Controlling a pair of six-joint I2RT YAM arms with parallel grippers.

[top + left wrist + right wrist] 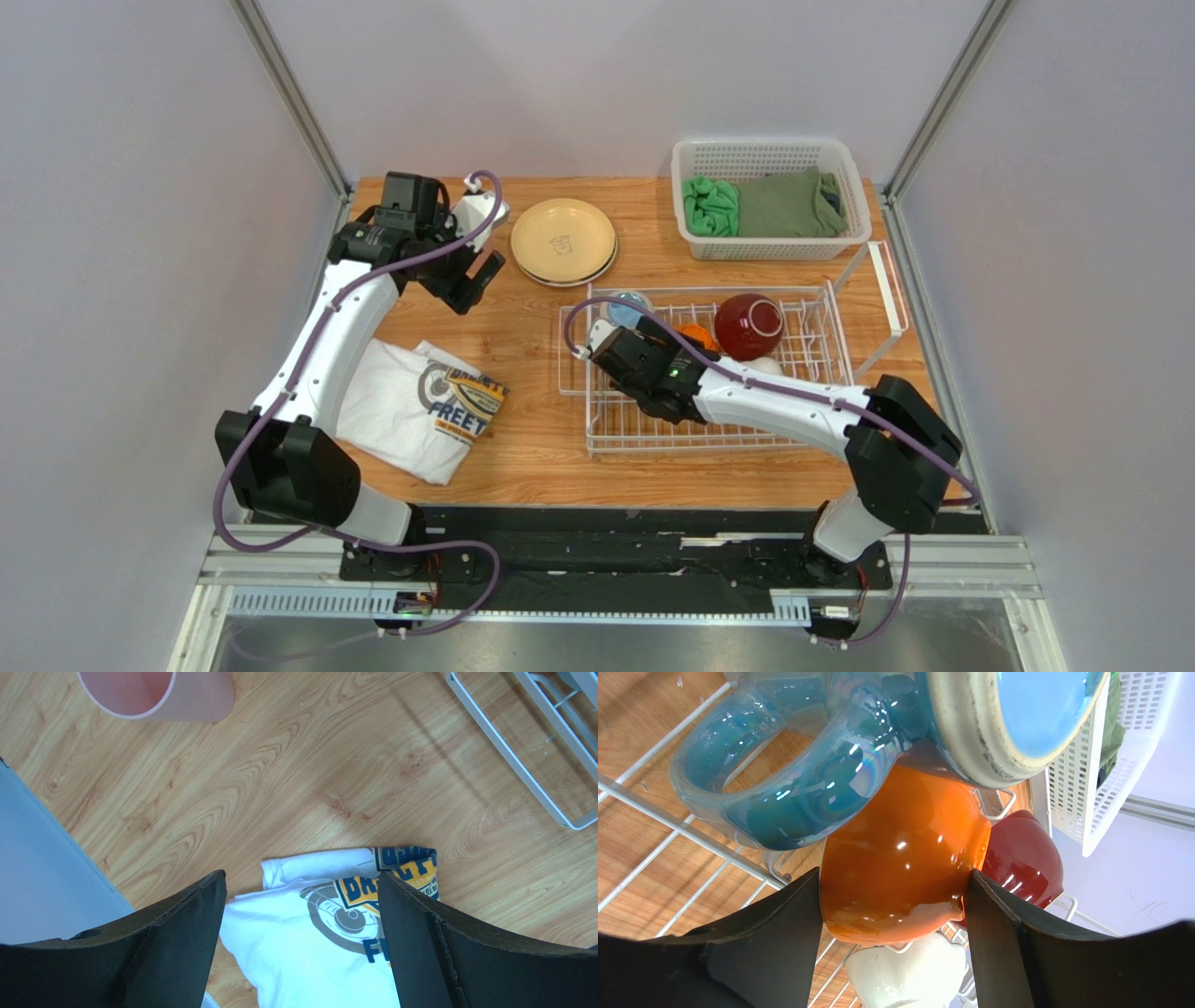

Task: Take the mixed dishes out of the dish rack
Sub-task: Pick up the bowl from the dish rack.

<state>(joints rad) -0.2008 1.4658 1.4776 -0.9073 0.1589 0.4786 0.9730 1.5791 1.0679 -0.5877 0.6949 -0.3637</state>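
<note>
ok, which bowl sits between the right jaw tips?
The orange bowl: the right jaws flank its sides, just under the light-blue mug. The dark red bowl is behind it; the small white bowl shows lower.

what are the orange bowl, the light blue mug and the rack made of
Orange bowl: likely glazed ceramic, glossy with sharp highlights. Light-blue mug: glazed ceramic too, its foot ring bare, rough and beige. Dish rack: seemingly white-coated metal wire, thin smooth rods.

Rack (645, 437) holds blue mug (808, 763), orange bowl (899, 868), red bowl (748, 325), white bowl (906, 980); tan plates (563, 241), pink cup (158, 693) lie outside.
</note>
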